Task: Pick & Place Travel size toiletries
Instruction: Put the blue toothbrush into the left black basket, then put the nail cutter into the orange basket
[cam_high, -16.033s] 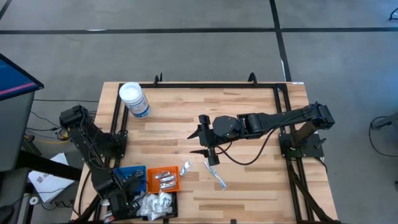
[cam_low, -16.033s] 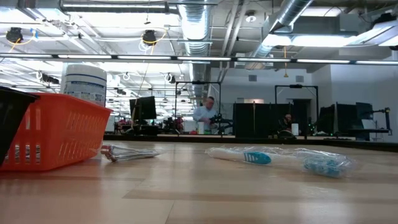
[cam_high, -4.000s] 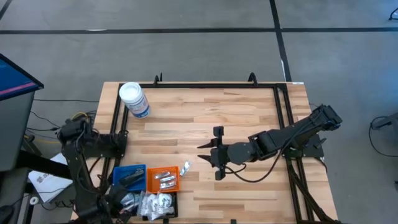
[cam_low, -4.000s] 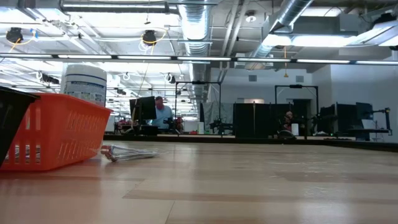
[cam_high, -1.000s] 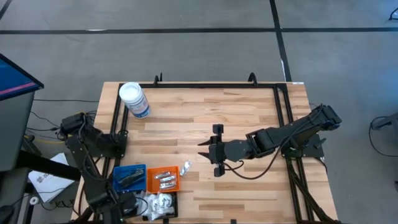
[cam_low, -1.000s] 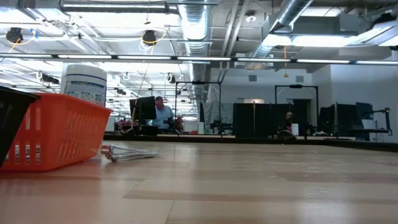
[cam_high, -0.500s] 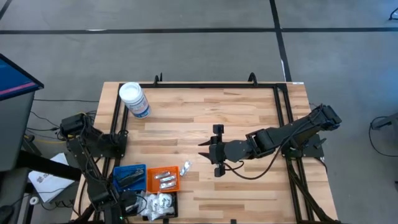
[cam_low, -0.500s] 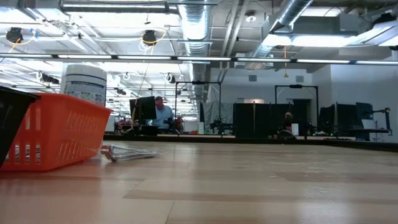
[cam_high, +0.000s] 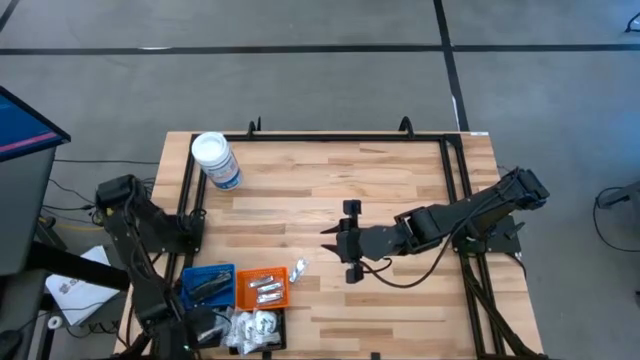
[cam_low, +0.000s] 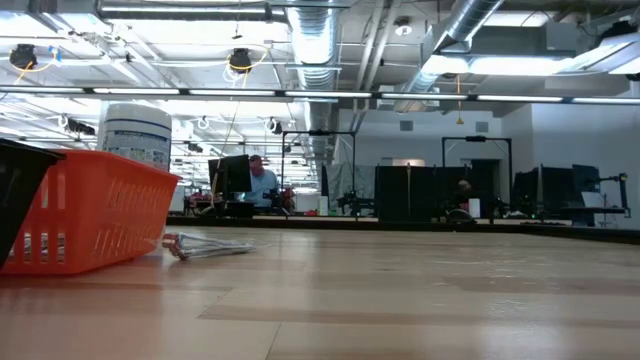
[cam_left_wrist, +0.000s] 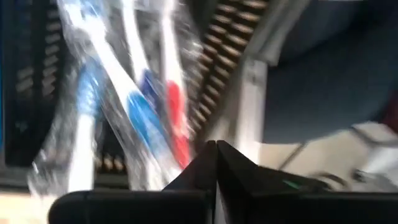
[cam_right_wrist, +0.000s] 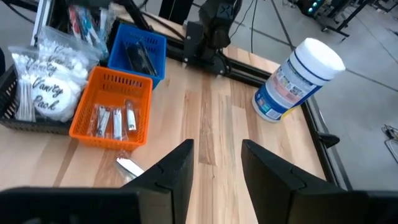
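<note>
Right claw (cam_high: 330, 243) hangs over the middle of the wooden surface (cam_high: 400, 190), arm stretched in from the right edge. In the right wrist view its two fingers (cam_right_wrist: 180, 168) stand apart with bare wood between them; released, nothing held.

Left claw (cam_high: 205, 325) sits at the front-left corner of the surface, by the trays. In the left wrist view its fingers (cam_left_wrist: 214, 165) meet in a closed point; clenched, with nothing seen between the tips. Directly ahead of them lies a clear-wrapped bundle of toothbrushes (cam_left_wrist: 134, 93) with blue and red handles, over a dark slatted tray; contact cannot be judged.

Trays at the front-left: blue tray (cam_high: 207, 285) holding dark items, orange tray (cam_high: 262, 287) beside it holding small silvery packets (cam_right_wrist: 115, 120), black tray (cam_high: 250, 325) nearer the front edge holding white packets in clear wrap (cam_right_wrist: 46, 74).

One loose silvery packet (cam_high: 298, 267) lies on the wood just beside the orange tray, on the side toward the right claw, apart from the claw. The low view shows it flat on the surface next to the orange tray wall.

White-lidded jar (cam_high: 215, 160) stands upright at the far-left corner, well apart from both claws.
</note>
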